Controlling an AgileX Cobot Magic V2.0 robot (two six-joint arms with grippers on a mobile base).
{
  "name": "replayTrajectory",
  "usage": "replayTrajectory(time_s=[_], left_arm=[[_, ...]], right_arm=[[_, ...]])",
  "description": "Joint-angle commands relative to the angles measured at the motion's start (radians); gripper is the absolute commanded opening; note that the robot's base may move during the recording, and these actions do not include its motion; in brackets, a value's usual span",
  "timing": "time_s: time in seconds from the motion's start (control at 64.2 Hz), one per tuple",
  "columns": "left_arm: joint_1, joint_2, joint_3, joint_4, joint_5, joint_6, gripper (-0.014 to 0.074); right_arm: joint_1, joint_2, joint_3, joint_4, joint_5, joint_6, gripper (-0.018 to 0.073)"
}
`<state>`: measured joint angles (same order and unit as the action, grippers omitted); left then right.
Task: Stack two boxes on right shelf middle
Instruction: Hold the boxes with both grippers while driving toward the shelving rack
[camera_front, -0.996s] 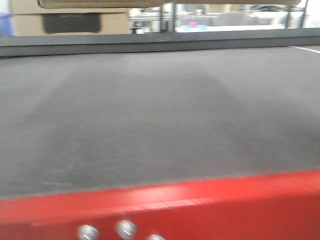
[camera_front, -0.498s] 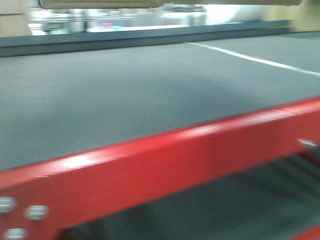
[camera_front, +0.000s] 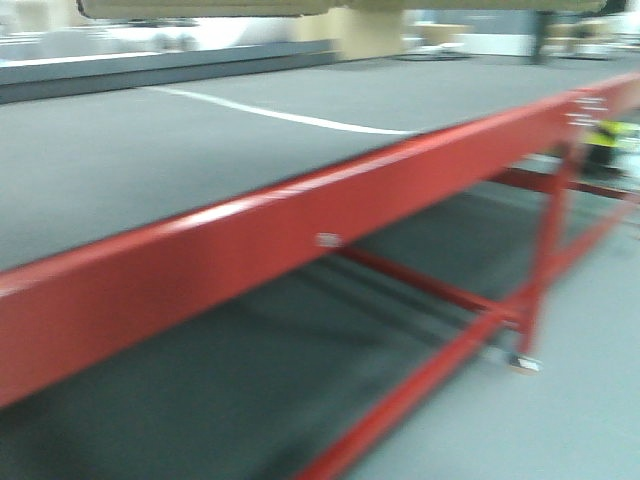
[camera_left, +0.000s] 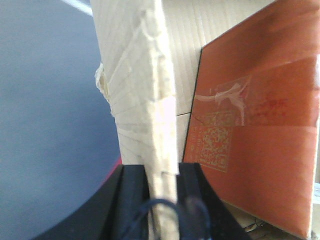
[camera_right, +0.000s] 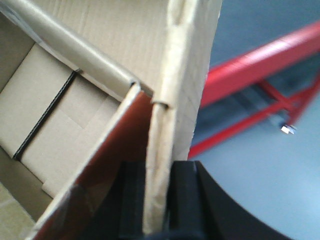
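I hold a tan corrugated cardboard carton (camera_left: 145, 75) between both arms. My left gripper (camera_left: 162, 172) is shut on the carton's left wall edge. My right gripper (camera_right: 159, 167) is shut on the carton's right wall (camera_right: 175, 65). An orange-red box (camera_left: 250, 110) with a printed code and tape lies inside the carton; its orange face also shows in the right wrist view (camera_right: 115, 145). The carton's underside (camera_front: 200, 8) shows as a strip along the top of the front view. The stainless-steel shelf is out of view.
A red-framed table (camera_front: 250, 240) with a dark grey top (camera_front: 150, 150) and a white line runs diagonally close in front. Its red legs and braces (camera_front: 545, 250) stand at the right over grey floor (camera_front: 590, 400). The red frame also shows in the right wrist view (camera_right: 260, 60).
The front view has swung right: the red table edge went from level to slanting, and its right end, legs and the floor have come into sight. The image is motion-blurred.
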<state>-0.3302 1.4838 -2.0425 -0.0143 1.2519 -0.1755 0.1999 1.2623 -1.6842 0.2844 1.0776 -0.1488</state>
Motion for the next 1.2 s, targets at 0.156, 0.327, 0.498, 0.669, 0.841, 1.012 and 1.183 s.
replayTrajectory(time_s=[0.156, 0.327, 0.498, 0.669, 0.841, 1.012, 1.183], left_arm=[[0.006, -0.010, -0.007, 0.002, -0.057, 0.006, -0.0111], [0.006, -0.010, -0.007, 0.002, -0.057, 0.006, -0.0111], [0.006, -0.010, -0.007, 0.002, -0.057, 0.006, -0.0111], [0.006, -0.010, -0.007, 0.002, -0.057, 0.006, -0.0111], [0.006, -0.010, -0.007, 0.002, -0.057, 0.006, -0.0111], [0.006, -0.010, -0.007, 0.002, -0.057, 0.006, -0.0111], [0.006, -0.010, -0.007, 0.002, -0.057, 0.006, -0.0111]], right_arm=[[-0.006, -0.010, -0.012, 0.004, -0.039, -0.017, -0.0154], [-0.006, -0.010, -0.012, 0.004, -0.039, -0.017, -0.0154], [-0.006, -0.010, -0.012, 0.004, -0.039, -0.017, -0.0154], [-0.006, -0.010, -0.012, 0.004, -0.039, -0.017, -0.0154], [-0.006, -0.010, -0.012, 0.004, -0.039, -0.017, -0.0154], [-0.006, -0.010, -0.012, 0.004, -0.039, -0.017, -0.0154], [-0.006, -0.010, -0.012, 0.004, -0.039, -0.017, -0.0154]])
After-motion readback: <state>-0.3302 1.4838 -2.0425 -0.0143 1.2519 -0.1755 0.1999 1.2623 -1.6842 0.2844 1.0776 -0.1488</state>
